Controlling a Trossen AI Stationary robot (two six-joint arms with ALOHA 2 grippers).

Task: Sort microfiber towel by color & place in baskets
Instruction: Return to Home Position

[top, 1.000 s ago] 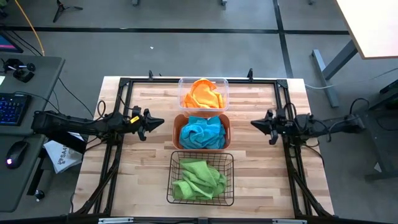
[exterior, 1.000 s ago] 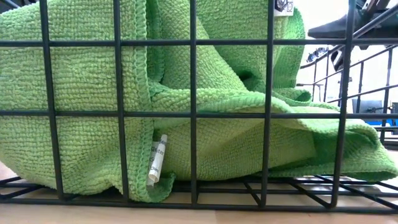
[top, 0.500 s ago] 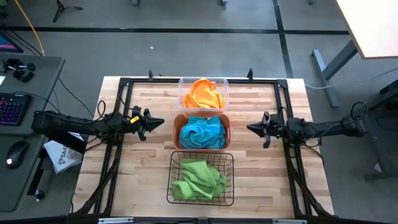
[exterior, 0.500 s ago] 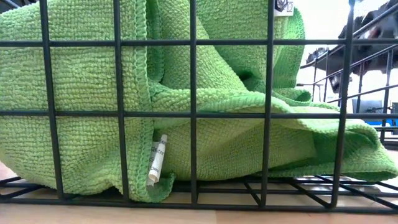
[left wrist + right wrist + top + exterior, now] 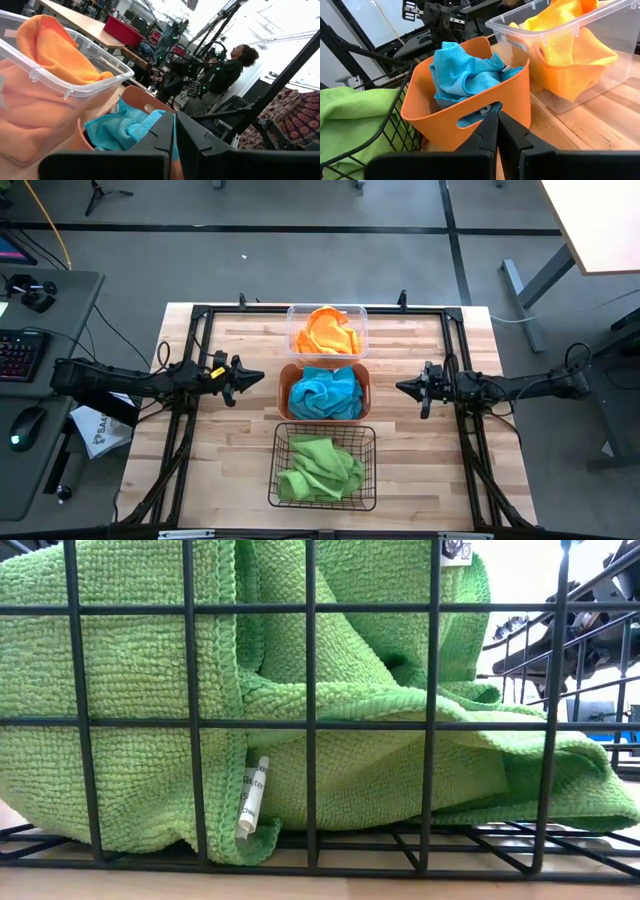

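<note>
From above: clear bin (image 5: 327,307) of orange towels (image 5: 325,330), orange bin (image 5: 283,392) of blue towels (image 5: 325,393), black wire basket (image 5: 325,427) of green towels (image 5: 318,468), close in a row down the desk (image 5: 420,460). Low view: only green towels behind basket wires. Left arm (image 5: 150,380) and right arm (image 5: 510,387) flanking orange bin, jaws closed, empty; bare desk between.

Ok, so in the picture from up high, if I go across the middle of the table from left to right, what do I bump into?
left gripper → orange bin with the blue towels inside it → right gripper
</note>
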